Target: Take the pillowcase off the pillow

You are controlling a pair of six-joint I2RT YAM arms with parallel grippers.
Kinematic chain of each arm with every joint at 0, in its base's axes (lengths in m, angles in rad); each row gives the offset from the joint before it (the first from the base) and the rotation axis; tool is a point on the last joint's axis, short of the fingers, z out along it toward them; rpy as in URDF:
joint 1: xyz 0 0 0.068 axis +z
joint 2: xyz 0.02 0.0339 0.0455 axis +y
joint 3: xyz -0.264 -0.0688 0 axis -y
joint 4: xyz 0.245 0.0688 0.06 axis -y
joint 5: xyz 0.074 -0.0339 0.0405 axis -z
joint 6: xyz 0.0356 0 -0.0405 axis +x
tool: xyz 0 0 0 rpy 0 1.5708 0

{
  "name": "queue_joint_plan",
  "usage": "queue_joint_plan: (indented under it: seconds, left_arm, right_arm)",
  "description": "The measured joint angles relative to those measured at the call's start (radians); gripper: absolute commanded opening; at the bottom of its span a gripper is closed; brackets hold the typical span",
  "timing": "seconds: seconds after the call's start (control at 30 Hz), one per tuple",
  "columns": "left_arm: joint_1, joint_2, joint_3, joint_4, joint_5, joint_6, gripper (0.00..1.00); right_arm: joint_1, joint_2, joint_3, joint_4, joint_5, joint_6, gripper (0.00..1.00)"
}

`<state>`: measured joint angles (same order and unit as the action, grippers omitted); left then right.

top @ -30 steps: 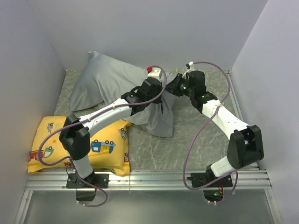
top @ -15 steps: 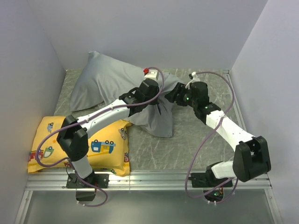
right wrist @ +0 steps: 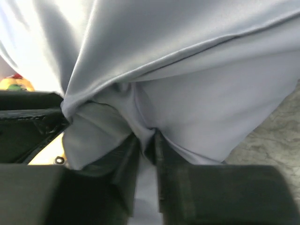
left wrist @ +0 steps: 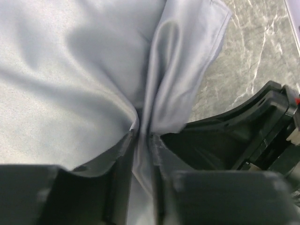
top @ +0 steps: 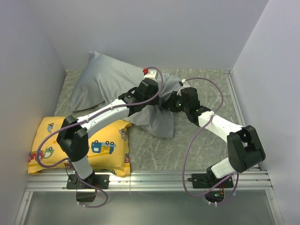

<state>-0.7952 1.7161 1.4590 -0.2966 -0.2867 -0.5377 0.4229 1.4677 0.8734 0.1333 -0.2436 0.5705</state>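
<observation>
A metal rail (top: 150, 180) runs along the near edge. A yellow cartoon cushion (top: 47, 140) lies near-left of the pillowcase (top: 108, 79), on a grey-green marbled mat (top: 154, 150). At the pillowcase's near-right end, the left gripper (left wrist: 142, 140) and right gripper (right wrist: 146, 140) are each narrow, pinching a fold of it. Beyond its plump far-left end stand plain pale walls (top: 150, 33).

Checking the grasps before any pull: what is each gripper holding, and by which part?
Both pinch the pillowcase: the left gripper a raised fold near its loose hemmed edge, the right gripper a bunched fold of slack cloth.
</observation>
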Motion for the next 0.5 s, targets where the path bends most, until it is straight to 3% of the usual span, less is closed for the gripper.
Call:
queue_joint_plan:
  seconds: [0.1, 0.27, 0.4, 0.5]
  left_arm:
    - [0.001, 0.0, -0.004, 0.0, 0.005, -0.003, 0.13]
    - [0.014, 0.0, -0.021, 0.002, 0.019, -0.001, 0.0]
    - [0.029, 0.0, -0.032, 0.0, 0.028, -0.002, 0.0]
    - [0.04, -0.002, -0.032, -0.001, 0.027, -0.002, 0.0]
  right_arm:
    - [0.0, 0.004, 0.0, 0.002, 0.011, 0.011, 0.14]
    - [0.0, -0.003, -0.001, 0.006, 0.021, 0.013, 0.31]
    - [-0.002, -0.032, -0.01, 0.011, 0.026, 0.011, 0.42]
    - [-0.003, -0.053, -0.015, 0.016, 0.035, 0.011, 0.42]
